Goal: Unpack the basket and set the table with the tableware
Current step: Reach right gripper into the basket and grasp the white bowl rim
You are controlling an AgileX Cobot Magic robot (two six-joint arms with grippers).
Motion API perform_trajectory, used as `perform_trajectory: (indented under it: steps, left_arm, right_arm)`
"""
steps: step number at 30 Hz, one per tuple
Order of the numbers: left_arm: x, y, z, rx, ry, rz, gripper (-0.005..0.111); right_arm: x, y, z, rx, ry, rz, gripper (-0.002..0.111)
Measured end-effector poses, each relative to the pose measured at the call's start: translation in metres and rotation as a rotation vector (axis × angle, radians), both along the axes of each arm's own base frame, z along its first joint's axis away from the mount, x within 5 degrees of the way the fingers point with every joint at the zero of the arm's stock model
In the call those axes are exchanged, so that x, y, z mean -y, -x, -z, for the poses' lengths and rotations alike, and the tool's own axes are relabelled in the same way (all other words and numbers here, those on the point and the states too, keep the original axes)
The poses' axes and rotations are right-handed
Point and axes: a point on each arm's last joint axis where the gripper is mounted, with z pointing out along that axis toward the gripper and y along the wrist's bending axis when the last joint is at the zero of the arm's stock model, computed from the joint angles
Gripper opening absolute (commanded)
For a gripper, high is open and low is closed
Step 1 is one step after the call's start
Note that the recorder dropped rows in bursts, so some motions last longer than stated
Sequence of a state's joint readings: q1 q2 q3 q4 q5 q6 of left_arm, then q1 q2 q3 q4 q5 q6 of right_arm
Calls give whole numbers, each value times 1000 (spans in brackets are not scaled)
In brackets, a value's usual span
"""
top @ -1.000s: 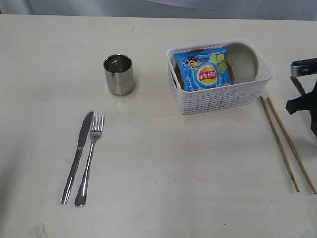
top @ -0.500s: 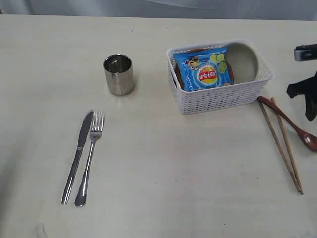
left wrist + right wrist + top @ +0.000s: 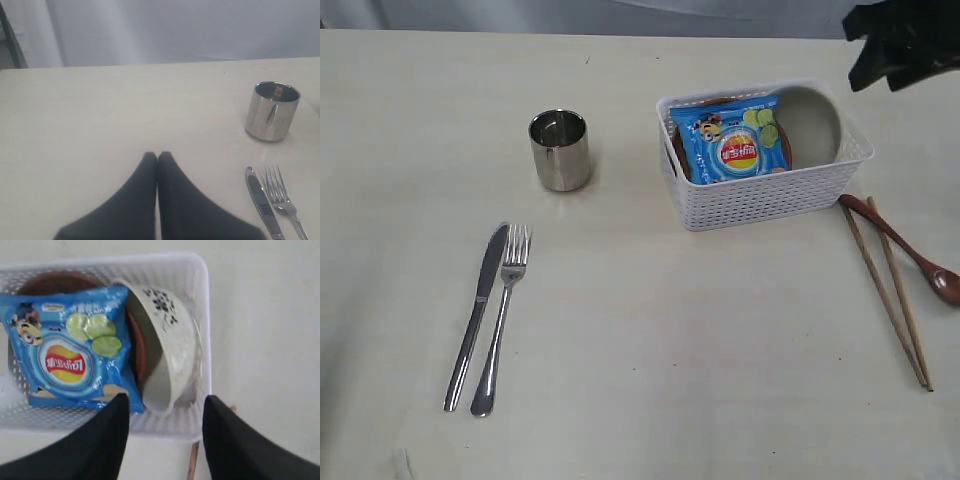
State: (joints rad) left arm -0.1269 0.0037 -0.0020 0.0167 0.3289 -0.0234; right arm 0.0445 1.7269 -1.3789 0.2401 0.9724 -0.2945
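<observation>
The worktop point(image 3: 640, 330) carried a white basket point(image 3: 760, 200) holding a plate point(image 3: 50, 282), a chip bag point(image 3: 735, 140) and a tipped bowl point(image 3: 812, 125). Near the basket the right gripper point(image 3: 166, 400) hung with jaws apart; the left gripper point(image 3: 157, 160), well away from it, had its jaws together. Chopsticks point(image 3: 888, 300) and spoon point(image 3: 947, 283) lay crossed just beside the basket's bowl end; knife point(image 3: 474, 320), fork point(image 3: 500, 320) and cup point(image 3: 560, 150) sat well apart off its other end.

Blue chip bag point(image 3: 732, 140), red-and-yellow logo, printed lime slices, cartoon figure in corner, grey backdrop point(image 3: 175, 30)
</observation>
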Motion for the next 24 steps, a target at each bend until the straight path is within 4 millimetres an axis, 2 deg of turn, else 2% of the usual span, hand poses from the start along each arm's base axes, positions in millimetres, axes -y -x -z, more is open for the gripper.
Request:
perform_trajectory:
  steps: [5,8,11,17,21,24]
  left_arm:
    - [0,0,0,0,0,0,0]
    - [0,0,0,0,0,0,0]
    - [0,0,0,0,0,0,0]
    - [0,0,0,0,0,0,0]
    - [0,0,0,0,0,0,0]
    - [0,0,0,0,0,0,0]
  right_arm:
    - [-40,-2,4,81,187,-91,45]
    - [-54,-5,14,95,317,-99,45]
    - [-64,-9,25,103,420,-96,45]
    - [-73,-15,50,65,471,-94,43]
    - [-73,-19,67,33,492,-78,31]
    - [-72,-22,75,21,511,-74,15]
